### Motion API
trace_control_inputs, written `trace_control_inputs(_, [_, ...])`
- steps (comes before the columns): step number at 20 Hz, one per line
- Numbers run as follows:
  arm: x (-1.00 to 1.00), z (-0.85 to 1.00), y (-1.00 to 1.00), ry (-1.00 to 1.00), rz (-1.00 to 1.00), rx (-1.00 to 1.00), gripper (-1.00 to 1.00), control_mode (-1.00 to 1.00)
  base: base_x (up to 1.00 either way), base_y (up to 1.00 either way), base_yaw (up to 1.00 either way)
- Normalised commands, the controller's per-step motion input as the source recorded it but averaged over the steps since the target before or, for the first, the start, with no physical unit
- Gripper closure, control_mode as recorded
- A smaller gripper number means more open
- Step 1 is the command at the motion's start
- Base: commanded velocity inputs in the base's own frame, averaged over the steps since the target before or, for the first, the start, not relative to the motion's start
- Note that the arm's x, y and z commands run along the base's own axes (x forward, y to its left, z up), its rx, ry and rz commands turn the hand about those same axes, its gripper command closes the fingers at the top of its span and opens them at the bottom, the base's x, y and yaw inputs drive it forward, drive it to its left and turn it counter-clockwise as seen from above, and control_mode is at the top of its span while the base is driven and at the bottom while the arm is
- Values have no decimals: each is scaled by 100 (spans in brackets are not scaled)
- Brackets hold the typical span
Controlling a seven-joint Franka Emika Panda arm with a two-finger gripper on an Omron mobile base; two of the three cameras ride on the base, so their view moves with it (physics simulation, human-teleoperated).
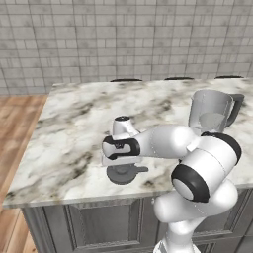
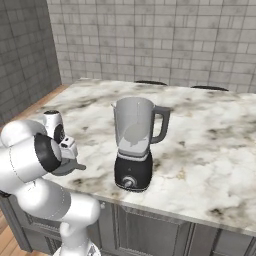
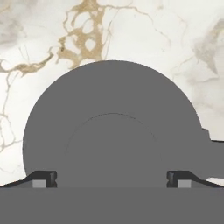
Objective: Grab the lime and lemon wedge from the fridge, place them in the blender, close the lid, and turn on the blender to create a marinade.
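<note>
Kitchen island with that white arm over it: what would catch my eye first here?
Probably the white arm bent low over the marble counter, its open gripper poised right above a dark grey round lid lying flat near the front edge. Next, the blender standing to the right of the lid, its clear jar uncovered.

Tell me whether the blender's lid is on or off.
Off. The lid lies flat on the marble counter, left of the blender, whose jar top stands open.
</note>
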Motion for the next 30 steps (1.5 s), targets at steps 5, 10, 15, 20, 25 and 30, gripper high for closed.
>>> trace_control_inputs(5, [0,-13,-24,0,6,0,-100,-100,0,0,0])
trace_control_inputs(10, [0,-19,-5,0,5,0,-100,-100,0,0,0])
trace_control_inputs(15, [0,-31,0,0,4,0,-100,-100,0,0,0])
trace_control_inputs(20, [0,-52,0,-3,2,1,100,-100,0,0,0])
trace_control_inputs(25, [0,-10,3,0,0,0,100,-100,0,0,0])
trace_control_inputs(30, [0,0,0,0,0,0,100,-100,0,0,0])
